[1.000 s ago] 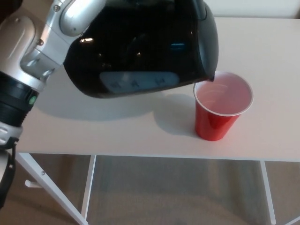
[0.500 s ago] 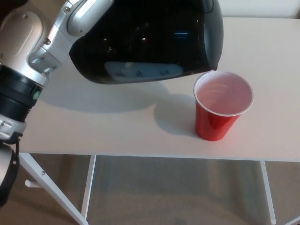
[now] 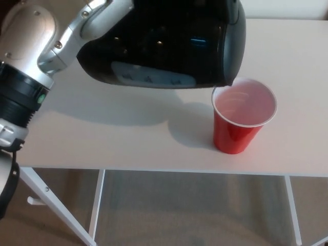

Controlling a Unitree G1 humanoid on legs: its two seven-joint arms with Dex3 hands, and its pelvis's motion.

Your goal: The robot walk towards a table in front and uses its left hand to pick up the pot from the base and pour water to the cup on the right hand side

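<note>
A glossy black pot (image 3: 169, 41) hangs in the air over the white table (image 3: 118, 138), tilted with its spout end lowest on the right. The spout tip sits just above the left rim of a red cup (image 3: 237, 134), which stands upright near the table's front edge at the right. The cup's inside looks pale pink, and no stream of water shows. My left arm (image 3: 31, 56) reaches in from the left, and its silver wrist runs into the pot's top. The hand itself is lost against the black body. My right hand does not show.
The table's front edge (image 3: 154, 170) runs across the lower part of the view. Below it are white table legs (image 3: 51, 207) and a grey-brown floor. A dark shadow lies on the tabletop under the pot.
The pot has risen a little, shifted right and tipped further, spout end down toward the cup rim. My left arm rose with it. The cup has stayed put.
</note>
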